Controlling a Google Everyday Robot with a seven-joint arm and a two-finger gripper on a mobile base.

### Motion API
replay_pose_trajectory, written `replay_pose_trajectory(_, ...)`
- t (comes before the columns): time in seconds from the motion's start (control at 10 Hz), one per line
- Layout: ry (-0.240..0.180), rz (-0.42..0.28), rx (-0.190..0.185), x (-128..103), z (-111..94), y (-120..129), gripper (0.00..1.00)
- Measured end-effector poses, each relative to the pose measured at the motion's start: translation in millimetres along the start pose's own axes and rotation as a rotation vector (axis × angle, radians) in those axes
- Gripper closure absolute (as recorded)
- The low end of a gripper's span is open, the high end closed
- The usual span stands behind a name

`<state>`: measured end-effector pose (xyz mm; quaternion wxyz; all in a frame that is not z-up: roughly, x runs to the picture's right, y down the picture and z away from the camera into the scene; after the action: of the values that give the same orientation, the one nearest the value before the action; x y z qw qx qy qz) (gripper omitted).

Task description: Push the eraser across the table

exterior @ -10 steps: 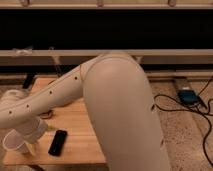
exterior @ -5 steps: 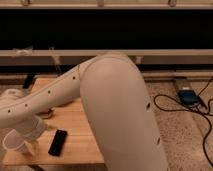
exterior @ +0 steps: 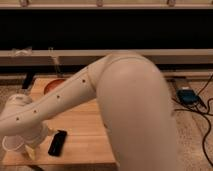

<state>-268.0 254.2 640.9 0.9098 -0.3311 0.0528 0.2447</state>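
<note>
- Black, unlit space fills the background, crossed by a pale ledge (exterior: 150, 56) that runs the full width of the view
- Speckled floor (exterior: 192, 135) shows at the right, with a small blue box (exterior: 187, 95) lying on it and dark cables (exterior: 206, 111) trailing from the box toward the right edge
- The table (exterior: 85, 125), light wood in visible plank strips, sits in the lower left of the view, and its near edge lies close to the bottom of the frame
- A thick white arm (exterior: 125, 100) covers the table's right part; from a large rounded elbow in the middle it slopes down and to the left, over the tabletop
- The gripper (exterior: 31, 149) is at the arm's low end, down by the table's front left corner and well above the wood; whether it is open or closed cannot be told, and nothing can be seen held in it
- The eraser (exterior: 57, 142), a flat black bar, lies on the table near the front edge, just right of the gripper, with its long side angled from near-left to far-right; whether the gripper touches it cannot be told
- A pale paper cup (exterior: 12, 145) stands at the front left corner, just left of the gripper, so the gripper sits between cup and eraser
- A reddish-orange round thing (exterior: 54, 85) rests at the table's far side, partly hidden by the arm, well apart from the eraser
</note>
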Motion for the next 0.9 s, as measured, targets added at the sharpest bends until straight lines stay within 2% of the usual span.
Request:
replay_pose_trajectory(0.1,-0.089,0.001,-0.012,8.5,0.2,5.9,0.20)
replay_pose_trajectory(0.2,-0.160,-0.011,-0.022,15.3,0.3,18.7,0.21)
replay_pose_trajectory(0.3,-0.193,-0.024,-0.024,17.1,1.8,29.4,0.26)
replay_pose_trajectory(0.6,-0.193,-0.080,-0.035,6.6,21.2,52.7,0.55)
replay_pose_trajectory(0.9,-0.157,-0.100,-0.044,-1.5,51.0,48.8,0.85)
